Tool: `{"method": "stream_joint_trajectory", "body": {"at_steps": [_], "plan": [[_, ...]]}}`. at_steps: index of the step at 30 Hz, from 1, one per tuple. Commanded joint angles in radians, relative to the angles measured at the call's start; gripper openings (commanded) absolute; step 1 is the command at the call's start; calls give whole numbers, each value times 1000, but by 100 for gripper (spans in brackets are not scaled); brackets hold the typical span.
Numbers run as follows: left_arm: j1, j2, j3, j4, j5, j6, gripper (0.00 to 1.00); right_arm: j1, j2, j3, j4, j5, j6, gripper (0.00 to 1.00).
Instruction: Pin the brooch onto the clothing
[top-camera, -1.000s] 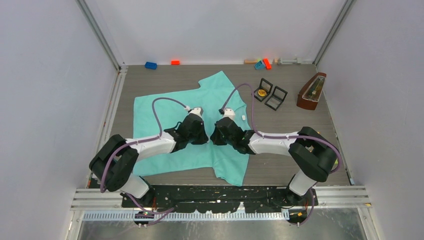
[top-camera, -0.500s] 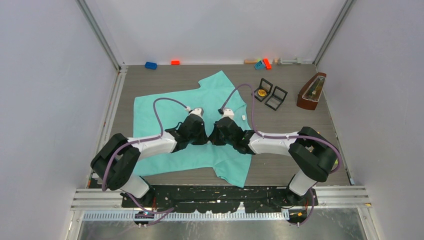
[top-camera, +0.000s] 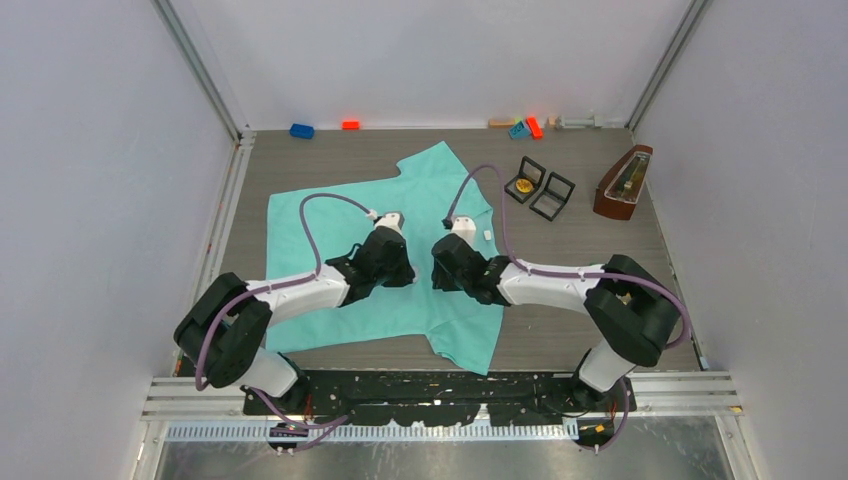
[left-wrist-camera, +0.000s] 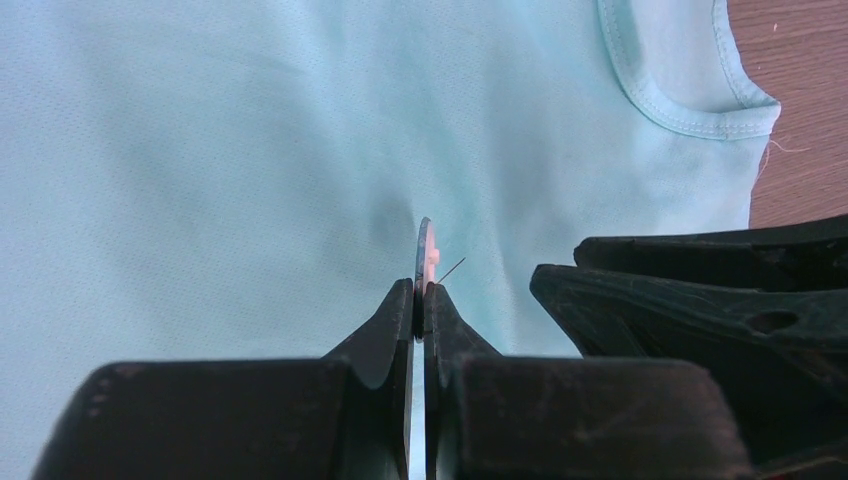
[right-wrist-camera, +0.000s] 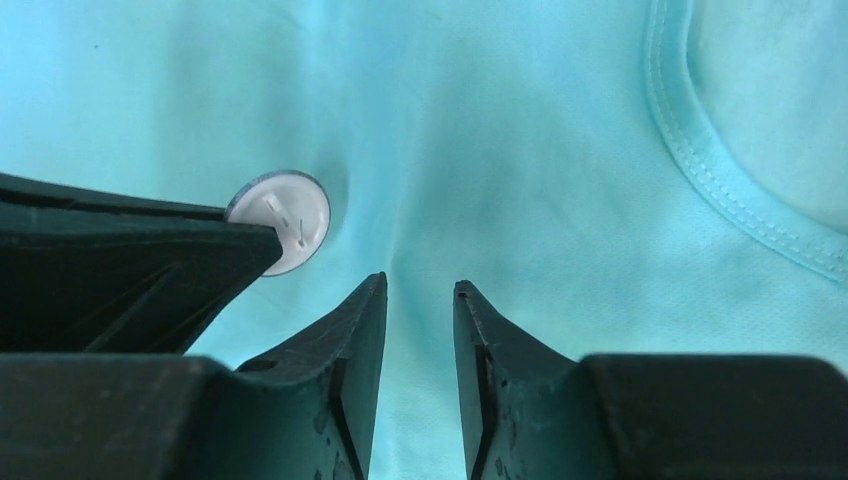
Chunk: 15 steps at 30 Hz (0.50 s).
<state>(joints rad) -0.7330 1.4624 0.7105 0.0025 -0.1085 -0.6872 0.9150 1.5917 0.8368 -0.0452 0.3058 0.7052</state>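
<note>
The clothing (top-camera: 330, 215), a turquoise T-shirt, lies spread flat on the table; its fabric fills both wrist views (left-wrist-camera: 200, 150) (right-wrist-camera: 520, 150). My left gripper (left-wrist-camera: 420, 290) is shut on the brooch (left-wrist-camera: 426, 250), a thin round disc seen edge-on with a fine pin sticking out to the right, just above the fabric. The right wrist view shows the brooch's white back (right-wrist-camera: 280, 222) at the tip of the left gripper's finger (right-wrist-camera: 130, 260). My right gripper (right-wrist-camera: 420, 285) stands open beside it with only cloth between its fingers. In the top view both grippers (top-camera: 405, 268) (top-camera: 440, 270) are over the shirt's middle, close together.
The shirt's neckline (right-wrist-camera: 720, 190) is just right of the grippers. Two open black boxes (top-camera: 540, 188), one with a gold piece (top-camera: 523, 185), and a wooden metronome (top-camera: 622, 182) stand at the back right. Small coloured blocks (top-camera: 301, 130) (top-camera: 527, 127) line the back wall.
My right gripper has opened and drawn a little to the right, away from the left gripper. The left gripper stays shut on the brooch in the same place.
</note>
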Motion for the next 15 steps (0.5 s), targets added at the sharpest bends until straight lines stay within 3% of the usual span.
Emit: {"method": "stream_joint_trajectory", "body": {"at_steps": [1,7,15], "plan": [[-5,-30,1,7,-29,19,0,20,52,102,-47,80,-44,38],[-5,-29,0,5,-28,18,0,44,116,152,-52,84,-58,42],[-5,-30,4,4,-25,18,0,47,176,181,-58,99,-64,39]]}}
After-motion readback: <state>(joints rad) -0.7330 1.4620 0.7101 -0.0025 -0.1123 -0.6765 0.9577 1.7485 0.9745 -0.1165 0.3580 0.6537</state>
